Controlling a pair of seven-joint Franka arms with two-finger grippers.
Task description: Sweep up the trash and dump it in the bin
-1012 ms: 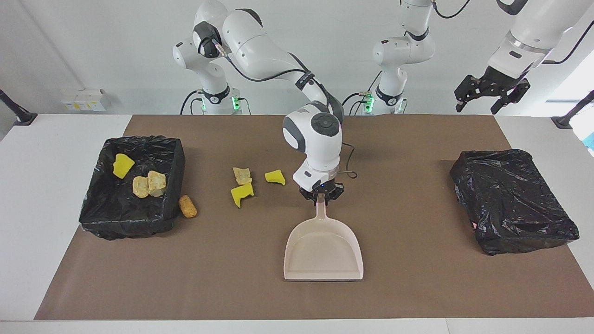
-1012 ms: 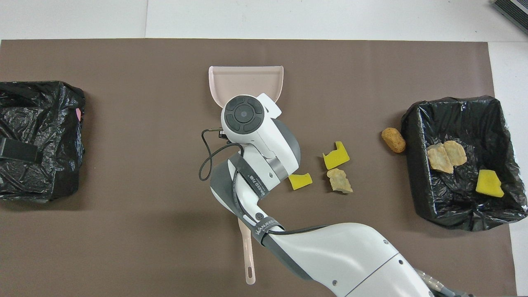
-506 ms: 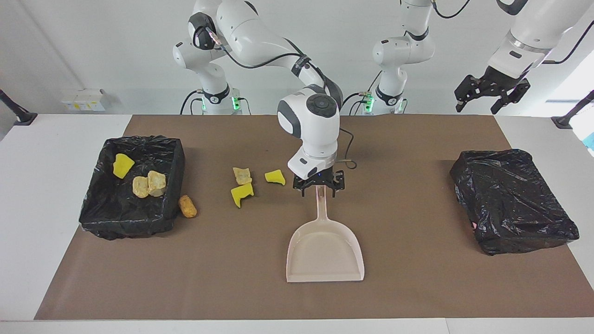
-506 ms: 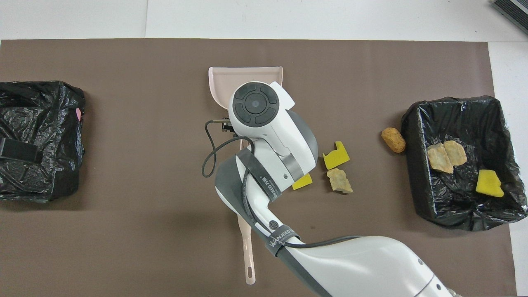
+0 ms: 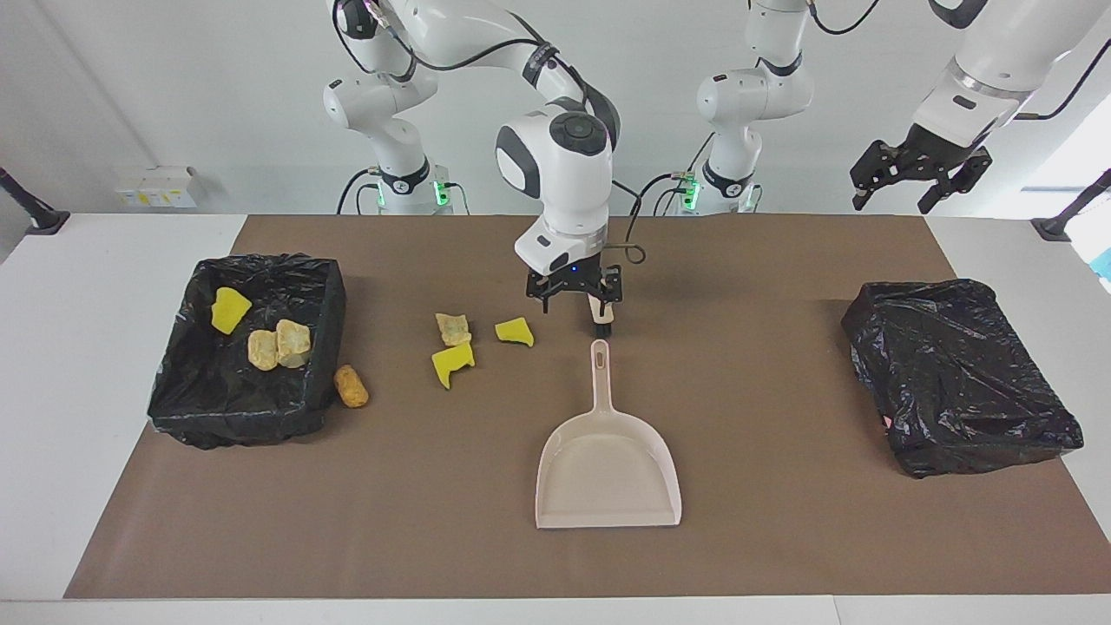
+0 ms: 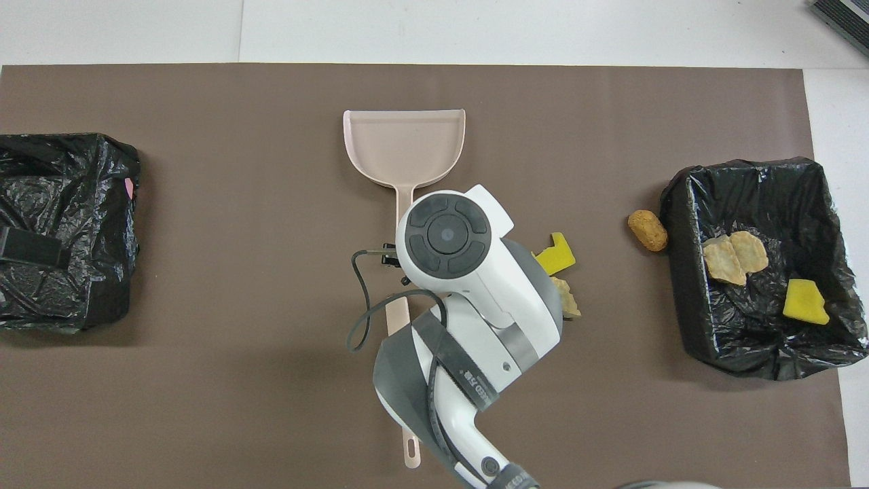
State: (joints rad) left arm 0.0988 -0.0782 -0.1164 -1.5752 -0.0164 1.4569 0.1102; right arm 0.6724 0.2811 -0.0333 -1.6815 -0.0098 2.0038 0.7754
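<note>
Hovering with its fingers apart and empty, your right claw (image 5: 574, 295) is above the dustpan (image 5: 608, 469) handle tip. Loose trash (image 5: 451, 347) lies on the desk just beside the claw, toward the open bin (image 5: 247, 347). Left claw (image 5: 920, 178) waits, spread.

Open mat around dustpan (image 5: 608, 469); trash (image 5: 453, 345) beside handle w/ right gripper (image 5: 575, 299) above; bins (image 5: 247, 347) at both ends.

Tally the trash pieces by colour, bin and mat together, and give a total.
Yellow sponge: 3
Tan bread lumps: 4
Total: 7
</note>
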